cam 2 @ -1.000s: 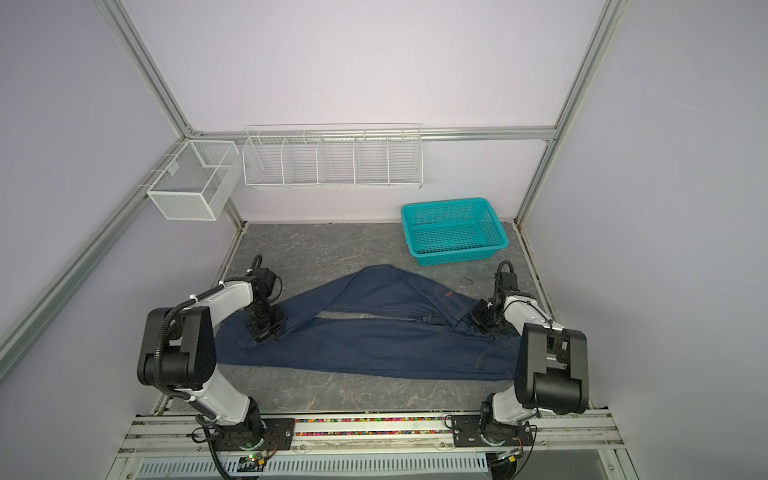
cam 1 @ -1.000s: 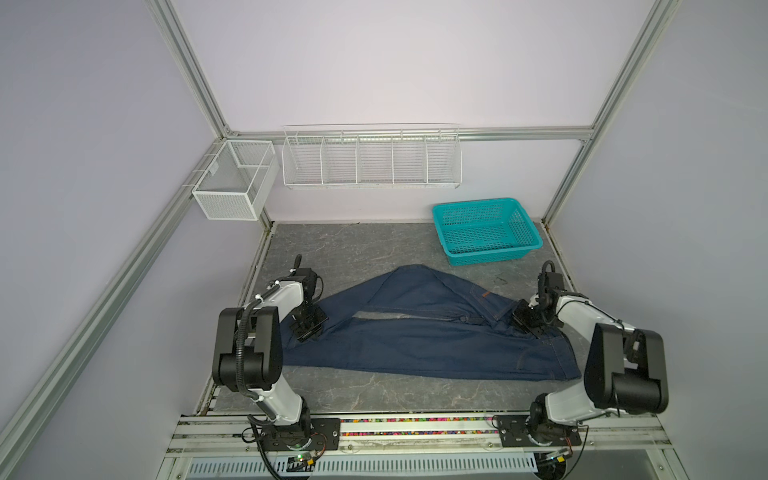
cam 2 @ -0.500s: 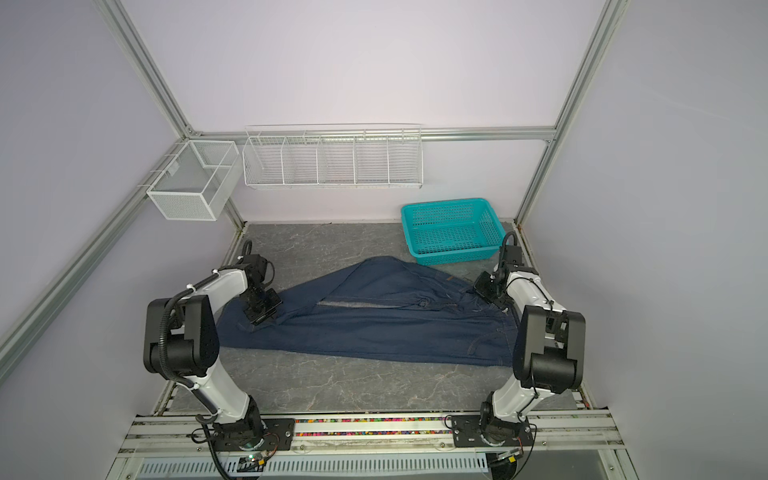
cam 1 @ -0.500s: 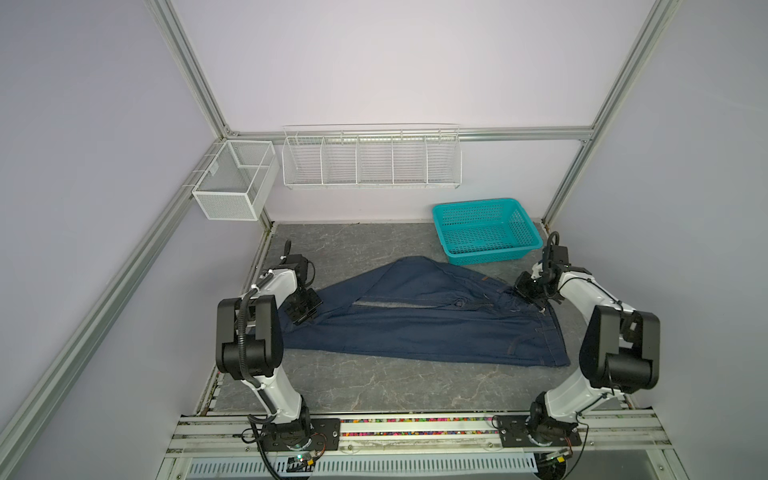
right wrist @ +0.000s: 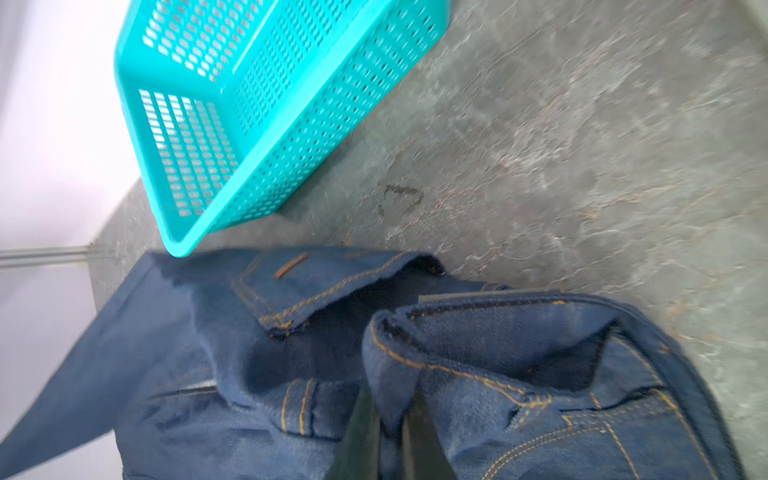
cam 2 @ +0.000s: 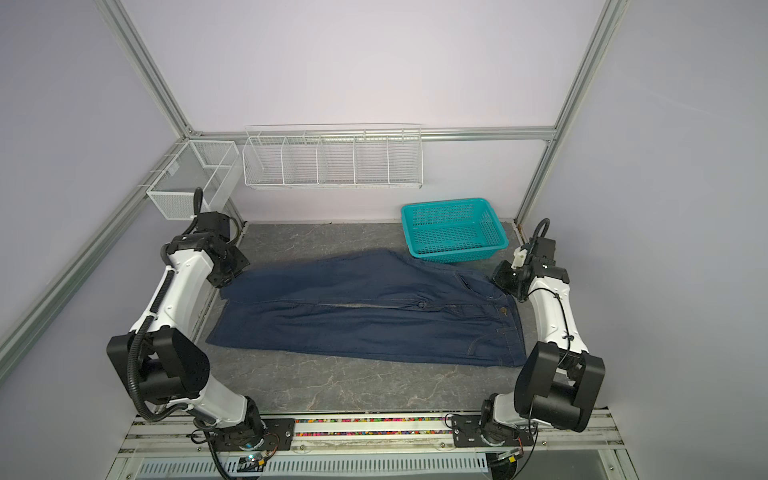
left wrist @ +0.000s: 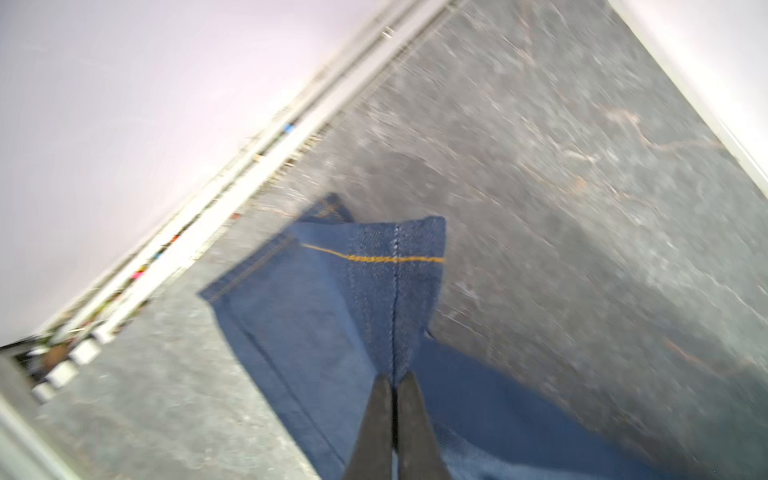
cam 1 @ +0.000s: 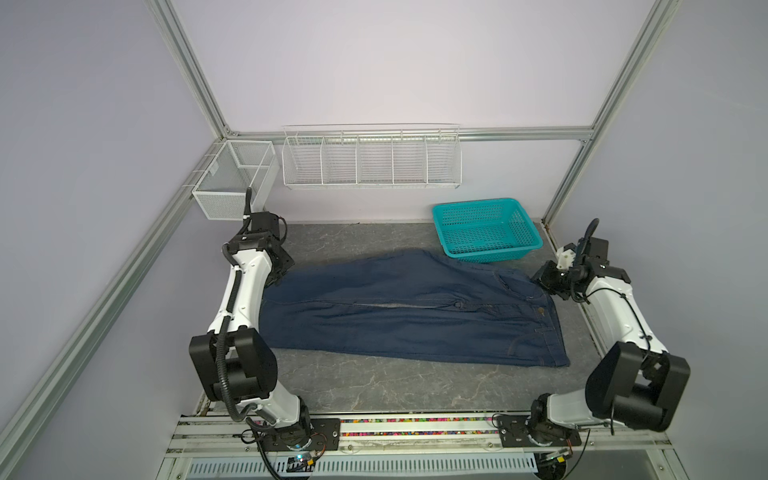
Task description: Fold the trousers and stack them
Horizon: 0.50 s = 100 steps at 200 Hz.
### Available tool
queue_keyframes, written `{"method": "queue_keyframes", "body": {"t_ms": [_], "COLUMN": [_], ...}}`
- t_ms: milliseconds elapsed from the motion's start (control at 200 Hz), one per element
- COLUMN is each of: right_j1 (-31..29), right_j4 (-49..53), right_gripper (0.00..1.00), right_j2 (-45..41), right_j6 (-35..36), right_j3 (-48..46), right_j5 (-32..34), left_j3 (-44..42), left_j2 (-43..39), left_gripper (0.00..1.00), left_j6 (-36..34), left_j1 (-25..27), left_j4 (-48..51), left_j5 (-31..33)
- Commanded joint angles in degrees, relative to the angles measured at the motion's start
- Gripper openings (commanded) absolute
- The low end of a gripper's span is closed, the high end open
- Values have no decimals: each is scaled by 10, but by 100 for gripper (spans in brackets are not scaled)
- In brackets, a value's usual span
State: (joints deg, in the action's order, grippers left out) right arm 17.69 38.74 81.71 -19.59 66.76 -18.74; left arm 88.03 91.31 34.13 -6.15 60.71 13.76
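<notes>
Both claws are pressed together on denim. The left claw (left wrist: 394, 376) pinches a leg hem at the far-left corner, and the right claw (right wrist: 388, 409) pinches the waistband edge at the far right.

The trousers (cam 1: 407, 316) lie lengthwise across the middle of the tabletop (cam 1: 374, 386), legs to the left and waist to the right. Denim like this is likely fairly heavy and limp, so it should sag between two grips and drag on the surface. The thick stitched hems and waistband look like the firmest places to hold.

A teal basket (cam 1: 486, 230) sits just beyond the far edge near the waist, perhaps touching the cloth, and could catch a fold carried that way. The wire rack (cam 1: 371, 158) hangs on the far wall and the mesh bin on the left wall, close together.
</notes>
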Motion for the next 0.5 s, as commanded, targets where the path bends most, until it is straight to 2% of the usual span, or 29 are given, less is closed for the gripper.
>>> {"method": "queue_keyframes", "body": {"t_ms": [0, 300, 495], "right_j1": [23, 70, 112], "right_j4": [3, -20, -66], "right_gripper": [6, 6, 6], "right_j2": [-15, -16, -22], "right_j6": [15, -3, -56], "right_j3": [-1, 25, 20], "right_j5": [-26, -47, -61], "left_j3": [-7, -4, 22], "left_j2": [-13, -5, 24], "left_gripper": [0, 0, 0], "left_j6": [-6, -30, -41], "left_j1": [-29, -50, -50], "left_j4": [21, -44, -72], "left_j5": [41, 32, 14]}}
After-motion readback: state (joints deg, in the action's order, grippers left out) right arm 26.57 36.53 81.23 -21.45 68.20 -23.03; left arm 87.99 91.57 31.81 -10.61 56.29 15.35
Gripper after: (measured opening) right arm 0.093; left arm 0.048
